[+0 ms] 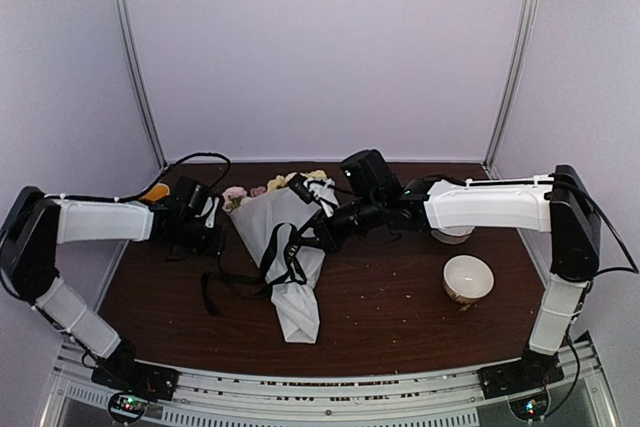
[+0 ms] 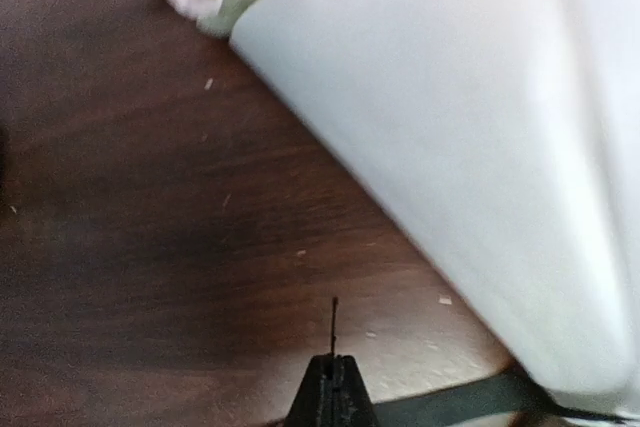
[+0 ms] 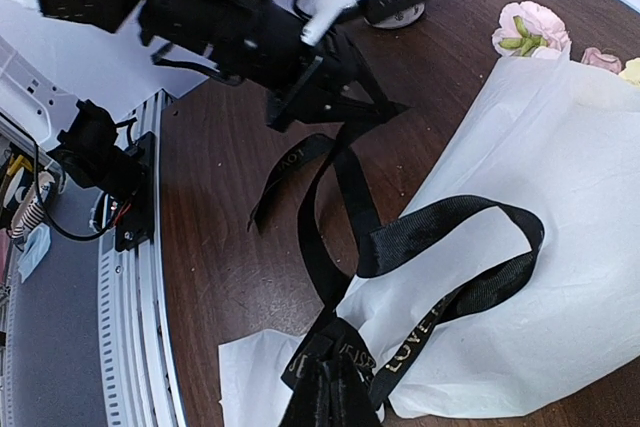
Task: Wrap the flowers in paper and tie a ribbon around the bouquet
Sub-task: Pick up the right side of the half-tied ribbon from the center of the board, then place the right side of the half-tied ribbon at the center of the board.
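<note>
On the dark counter (image 1: 400,287), the crushable grey-white paper bouquet (image 1: 262,222) is laid blooms toward twelve o'clock; its floppy black ribbon (image 3: 450,217), best pinched flat, is clamped in left claw (image 2: 334,372) and right claw (image 3: 322,392).

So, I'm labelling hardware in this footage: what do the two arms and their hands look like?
Both the left arm and right arm have white boxy shells joined by black joints. The left hand and right hand are black, tapering to narrow tips. A thin black cable loops off the left arm.
</note>
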Available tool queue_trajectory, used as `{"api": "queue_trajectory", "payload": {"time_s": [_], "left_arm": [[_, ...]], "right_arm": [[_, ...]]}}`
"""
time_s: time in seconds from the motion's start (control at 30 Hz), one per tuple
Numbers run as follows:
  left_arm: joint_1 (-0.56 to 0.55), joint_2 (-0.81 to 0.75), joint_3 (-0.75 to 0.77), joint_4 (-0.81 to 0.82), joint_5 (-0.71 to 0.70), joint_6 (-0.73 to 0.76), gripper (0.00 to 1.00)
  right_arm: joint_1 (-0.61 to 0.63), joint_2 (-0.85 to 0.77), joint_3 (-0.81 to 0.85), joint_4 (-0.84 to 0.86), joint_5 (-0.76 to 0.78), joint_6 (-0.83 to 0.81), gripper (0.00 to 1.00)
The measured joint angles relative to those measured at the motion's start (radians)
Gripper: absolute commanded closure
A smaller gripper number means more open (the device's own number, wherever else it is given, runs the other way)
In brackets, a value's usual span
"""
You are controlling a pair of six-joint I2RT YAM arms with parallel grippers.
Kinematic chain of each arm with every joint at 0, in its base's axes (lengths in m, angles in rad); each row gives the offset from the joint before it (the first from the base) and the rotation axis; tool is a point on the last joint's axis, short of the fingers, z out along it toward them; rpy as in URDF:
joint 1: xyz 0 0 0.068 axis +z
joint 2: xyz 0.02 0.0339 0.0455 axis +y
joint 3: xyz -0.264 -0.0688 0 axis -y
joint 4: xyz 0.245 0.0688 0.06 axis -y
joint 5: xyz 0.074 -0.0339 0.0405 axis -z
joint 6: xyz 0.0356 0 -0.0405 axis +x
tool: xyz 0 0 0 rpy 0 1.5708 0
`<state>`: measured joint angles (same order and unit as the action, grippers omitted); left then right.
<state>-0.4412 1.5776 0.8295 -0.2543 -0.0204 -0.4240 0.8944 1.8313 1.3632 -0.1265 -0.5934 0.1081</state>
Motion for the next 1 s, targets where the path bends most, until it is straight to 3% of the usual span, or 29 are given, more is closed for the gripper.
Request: {"api": "queue_trajectory", "payload": {"time_s": [0.13,0.3,0.4,0.57,0.6,0.7,0.77,0.83,1.0], "left_arm": [[-0.138,-0.267,-0.016,0.025,0.009,0.093,1.0],[-0.477,-0.497,0.005,0.109,0.151,0.291,1.0],[-0.641,-0.483,0.056,0.115,0.229,0.395,1.0],[-0.731,-0.266,0.25,0.011,0.256,0.509,0.98],[-0.747,-0.221,0.288,-0.017,0.251,0.533,0.94],[-0.782,-0.13,0.351,-0.069,0.241,0.593,0.53],[-0.799,-0.108,0.359,-0.099,0.241,0.619,0.36],[-0.803,-0.106,0.359,-0.125,0.235,0.633,0.23],[-0.801,-0.139,0.35,-0.106,0.183,0.64,0.1]], "right_arm": [[0.0,0.002,0.001,0.0,0.001,0.0,1.0],[-0.003,0.018,0.005,-0.003,0.004,0.0,1.0],[-0.003,0.026,0.007,-0.005,0.005,0.0,1.0],[-0.004,0.032,0.011,-0.013,0.008,0.0,1.0],[-0.004,0.032,0.012,-0.015,0.008,0.0,1.0],[-0.004,0.032,0.013,-0.019,0.009,-0.001,1.0],[-0.004,0.032,0.013,-0.022,0.011,-0.003,1.0],[-0.004,0.032,0.013,-0.024,0.012,-0.005,1.0],[-0.004,0.032,0.016,-0.034,0.014,-0.008,1.0]]}}
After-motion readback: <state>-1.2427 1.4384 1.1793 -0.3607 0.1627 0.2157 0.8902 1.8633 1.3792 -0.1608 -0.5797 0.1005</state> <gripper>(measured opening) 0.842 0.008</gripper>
